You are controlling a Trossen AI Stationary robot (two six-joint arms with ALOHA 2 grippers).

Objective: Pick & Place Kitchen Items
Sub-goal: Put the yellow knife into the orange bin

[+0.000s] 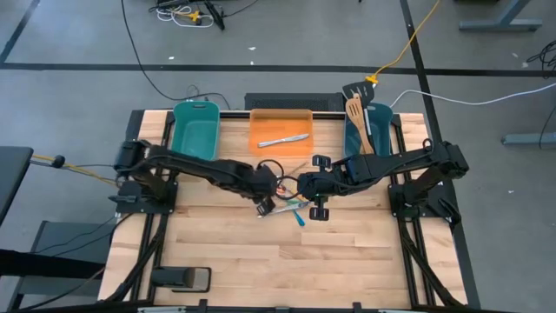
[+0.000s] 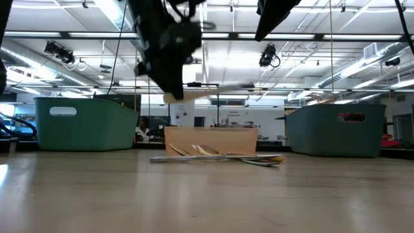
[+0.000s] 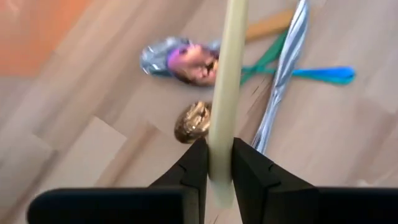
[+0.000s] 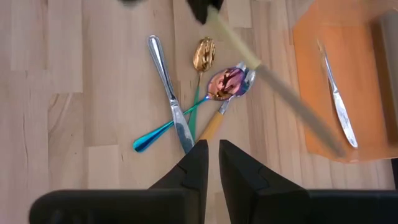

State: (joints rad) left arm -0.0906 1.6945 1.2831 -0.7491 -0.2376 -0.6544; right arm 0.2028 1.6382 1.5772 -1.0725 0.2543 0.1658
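My left gripper [image 3: 221, 149] hangs above the table's middle, shut on a slim utensil with a pale cream handle [image 3: 227, 74] and a grey front part [image 4: 298, 109]. In the low view this utensil [image 2: 220, 86] is well above the tabletop. Below it a cluster of kitchen items lies flat on the wood: a silver knife [image 4: 168, 87], a gold spoon [image 4: 203, 55], an iridescent purple spoon [image 4: 225, 83] with a blue handle and a tan-handled silver piece. My right gripper [image 4: 213, 152] hovers over this cluster, fingers together and nothing between them. My left gripper pinches the cream handle [image 3: 219, 165] between its two fingers, close to the handle's free end, which sticks out a little behind the fingertips. The fingers slant down from above and lie across the utensil. It is lifted clear of the table and roughly level.
An orange tray [image 1: 280, 122] at the far middle holds a silver knife [image 1: 283, 139]. A teal tub [image 1: 195, 130] stands far left. Another teal tub [image 1: 378, 117] far right holds wooden utensils [image 1: 354, 113] and a black one. Bare wood stretches toward the near edge.
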